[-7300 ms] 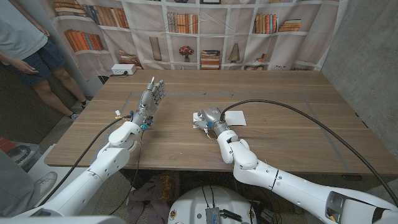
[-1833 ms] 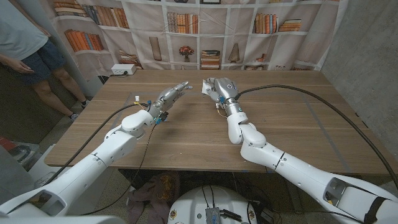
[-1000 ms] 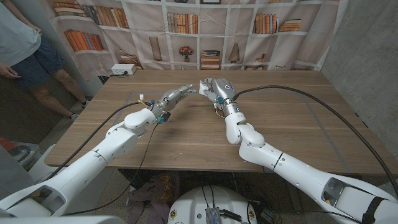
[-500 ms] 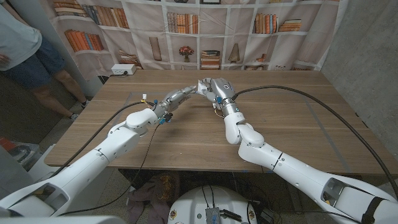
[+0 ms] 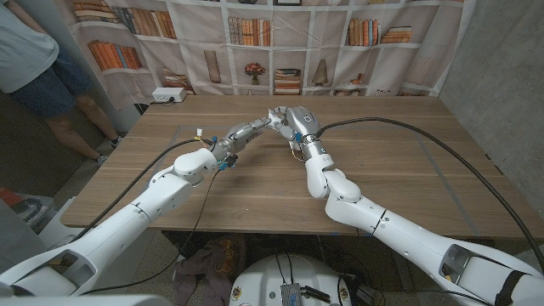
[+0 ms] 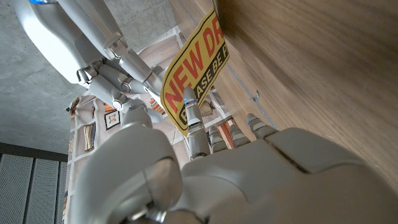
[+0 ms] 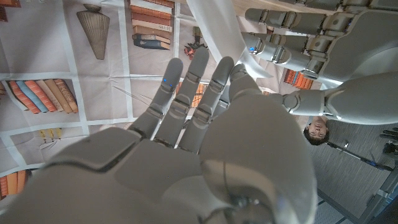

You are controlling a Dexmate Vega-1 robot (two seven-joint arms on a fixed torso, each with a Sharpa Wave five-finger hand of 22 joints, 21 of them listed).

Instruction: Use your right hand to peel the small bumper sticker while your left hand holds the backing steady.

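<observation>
My right hand is raised above the middle of the wooden table and grips the small bumper sticker. In the left wrist view the sticker is yellow with red letters and a black band. My right hand holds its near end. My left hand reaches across, its fingertips touching the sticker's near end. Whether they pinch it is unclear. The right wrist view shows the white backing running past my right hand toward my left hand.
A person stands beyond the table's far left corner. A white box sits at the table's back left edge. A bookshelf backdrop hangs behind the table. Black cables trail from both arms.
My right hand lifted the sticker off the table toward the back. My left hand swung over until its fingertips met the sticker. In the last half second almost nothing moved.
</observation>
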